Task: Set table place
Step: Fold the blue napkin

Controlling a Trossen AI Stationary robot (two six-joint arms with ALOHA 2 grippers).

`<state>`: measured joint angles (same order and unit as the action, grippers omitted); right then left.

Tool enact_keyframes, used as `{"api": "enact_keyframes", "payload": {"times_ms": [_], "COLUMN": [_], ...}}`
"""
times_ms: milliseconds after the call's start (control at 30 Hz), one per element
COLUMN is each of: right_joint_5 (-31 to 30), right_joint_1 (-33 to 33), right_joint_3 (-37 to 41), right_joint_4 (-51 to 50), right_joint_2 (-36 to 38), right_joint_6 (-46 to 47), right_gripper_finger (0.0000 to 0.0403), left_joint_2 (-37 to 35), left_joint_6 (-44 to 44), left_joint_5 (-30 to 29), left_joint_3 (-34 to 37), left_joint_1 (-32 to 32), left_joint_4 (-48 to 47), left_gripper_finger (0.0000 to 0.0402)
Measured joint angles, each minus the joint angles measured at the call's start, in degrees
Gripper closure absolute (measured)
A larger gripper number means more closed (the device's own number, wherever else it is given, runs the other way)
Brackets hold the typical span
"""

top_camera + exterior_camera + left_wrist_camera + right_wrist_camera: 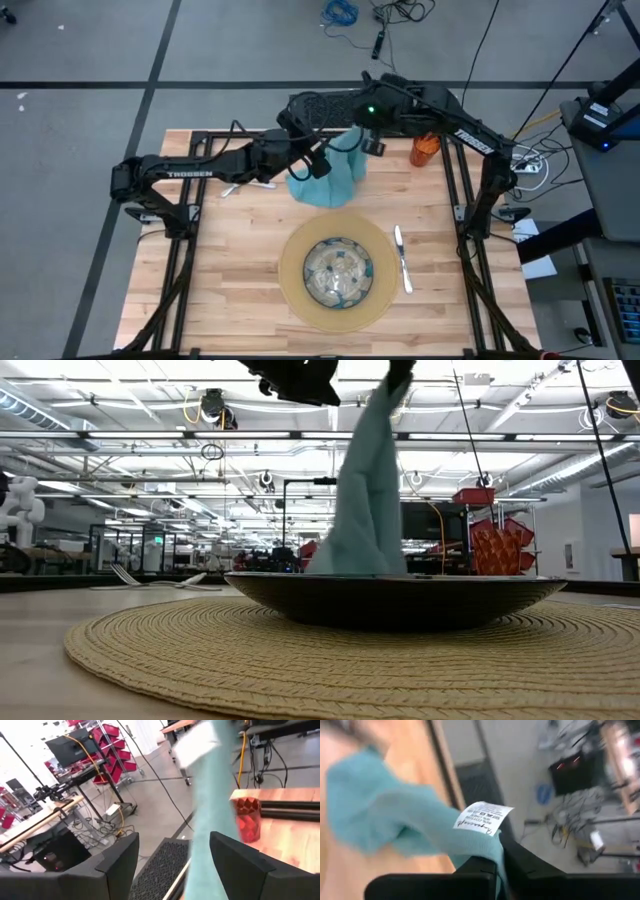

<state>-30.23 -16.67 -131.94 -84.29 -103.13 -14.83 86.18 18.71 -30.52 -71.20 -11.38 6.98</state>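
Right fingers (497, 865): pinched on the teal napkin's (328, 170) corner, lifted above the tabletop's (220, 280) far side.
Left fingers (172, 865): spread open, napkin hanging between.
Advice: probably grip the free corner, then spread flat.

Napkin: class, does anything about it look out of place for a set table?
Yes. The teal napkin is not flat beside the mat; it hangs in the air from the right gripper, beyond the bowl, lower edge bunched.
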Motion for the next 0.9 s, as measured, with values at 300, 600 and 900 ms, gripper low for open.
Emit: {"api": "enact_keyframes", "payload": {"times_ms": [300, 600, 900], "right_joint_5": [18.5, 36.3, 50.2], "right_joint_1": [-1.8, -4.7, -2.4], "right_joint_3": [0.7, 1.0, 15.5], "right_joint_4": [-5.7, -5.5, -5.7], "right_joint_2": [0.7, -1.0, -1.1], "right_joint_6": [7.1, 13.7, 23.3], "right_gripper_finger": [0.0403, 0.0403, 0.0403], "left_joint_2": [0.0, 0.0, 0.0], "left_joint_6": [1.4, 1.3, 0.1], "left_joint_5": [0.2, 0.9, 10.3], "left_joint_3": [0.0, 0.0, 0.0], "left_joint_1": [-0.2, -0.1, 0.3], "left_joint_4": [-1.2, -10.6, -21.6], "left_gripper_finger": [0.0173, 0.0173, 0.0173]}}
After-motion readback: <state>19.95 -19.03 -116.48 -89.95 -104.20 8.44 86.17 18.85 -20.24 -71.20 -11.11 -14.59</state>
